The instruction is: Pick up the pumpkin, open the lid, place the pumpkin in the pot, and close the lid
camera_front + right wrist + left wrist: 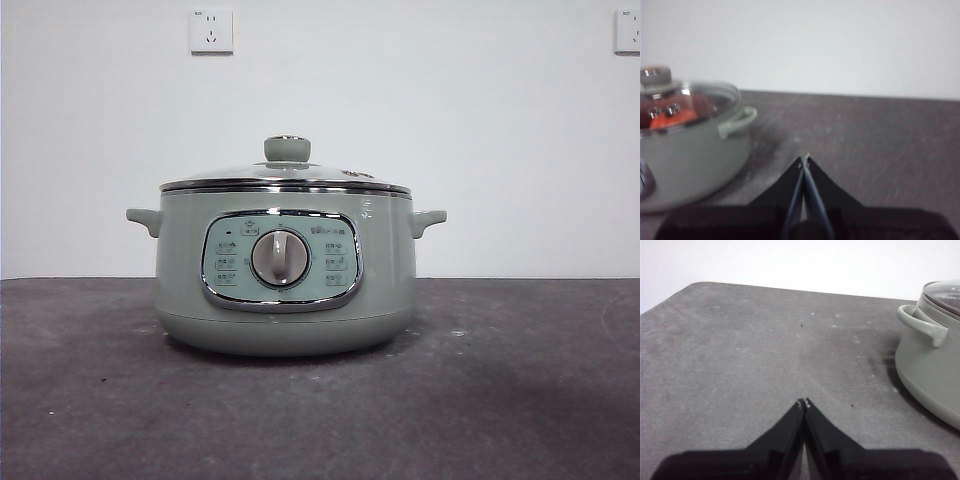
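Right wrist view shows the pumpkin (674,118) under the lid (687,102) in the pot (695,155), apart from both arms' closed, empty fingers (805,161) (803,403).

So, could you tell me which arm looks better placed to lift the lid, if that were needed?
Probably right: its view takes in the lid and knob on the pot, while the left view catches only the lid's edge. The left end effector and right end effector are both shut, empty.
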